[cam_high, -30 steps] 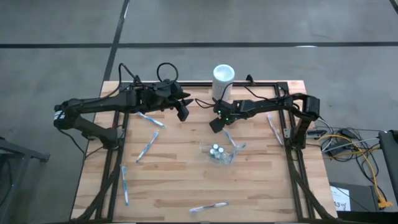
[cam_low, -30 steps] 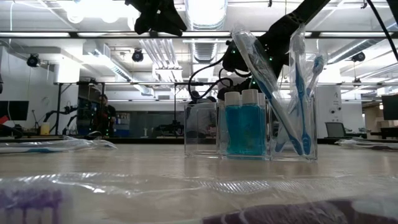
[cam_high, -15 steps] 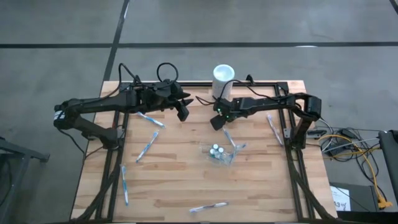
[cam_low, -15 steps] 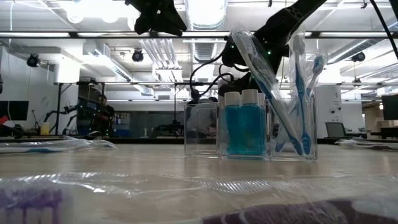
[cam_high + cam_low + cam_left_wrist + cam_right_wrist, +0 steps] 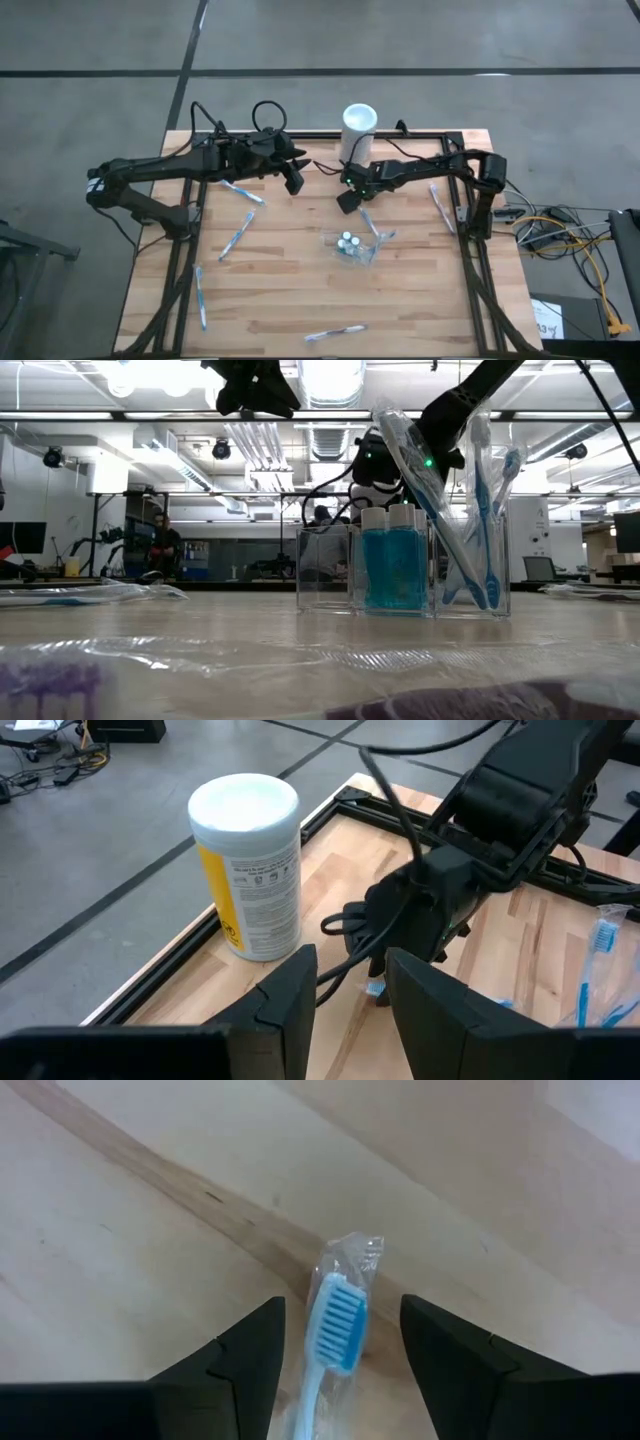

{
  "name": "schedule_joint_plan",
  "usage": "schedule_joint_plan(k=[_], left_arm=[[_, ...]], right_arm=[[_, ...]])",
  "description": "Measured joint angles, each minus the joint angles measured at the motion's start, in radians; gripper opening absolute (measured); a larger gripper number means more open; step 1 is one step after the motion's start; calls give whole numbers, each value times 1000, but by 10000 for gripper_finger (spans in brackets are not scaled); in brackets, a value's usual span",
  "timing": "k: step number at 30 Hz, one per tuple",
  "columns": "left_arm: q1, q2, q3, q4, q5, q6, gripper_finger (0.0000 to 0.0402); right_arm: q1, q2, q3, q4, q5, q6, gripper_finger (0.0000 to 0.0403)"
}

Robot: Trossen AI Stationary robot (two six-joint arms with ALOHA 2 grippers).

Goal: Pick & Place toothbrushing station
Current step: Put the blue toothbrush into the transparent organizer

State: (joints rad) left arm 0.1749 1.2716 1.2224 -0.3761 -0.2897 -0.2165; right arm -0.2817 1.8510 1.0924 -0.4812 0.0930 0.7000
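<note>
You had the right pincer (image 5: 340, 1370) partly open and hung low over a plastic-wrapped blue-and-white toothbrush (image 5: 335, 1330), its bristled head lying between the two fingers, apparently lined up for a pick. That arm reached in from the right, bent down toward the wooden counter (image 5: 280, 290) just near of the tall white cylinder (image 5: 359, 128). The clear plastic cup (image 5: 352, 247) holding teal tubes stood nearer, centre-right. The left pincer (image 5: 294, 178) waited mid-air just left of the white cylinder, partly parted, empty.

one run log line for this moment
right pincer: open over wrapped toothbrush | left pincer: open, empty, waiting near white cylinder
</note>
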Motion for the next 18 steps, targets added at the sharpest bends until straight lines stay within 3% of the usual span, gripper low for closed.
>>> schedule_joint_plan(k=[7,18], left_arm=[[0,0,0,0,0,0,129],[0,0,0,0,0,0,129]], right_arm=[[-1,12,0,7,-18,-7,170],[0,12,0,23,-25,-26,56]])
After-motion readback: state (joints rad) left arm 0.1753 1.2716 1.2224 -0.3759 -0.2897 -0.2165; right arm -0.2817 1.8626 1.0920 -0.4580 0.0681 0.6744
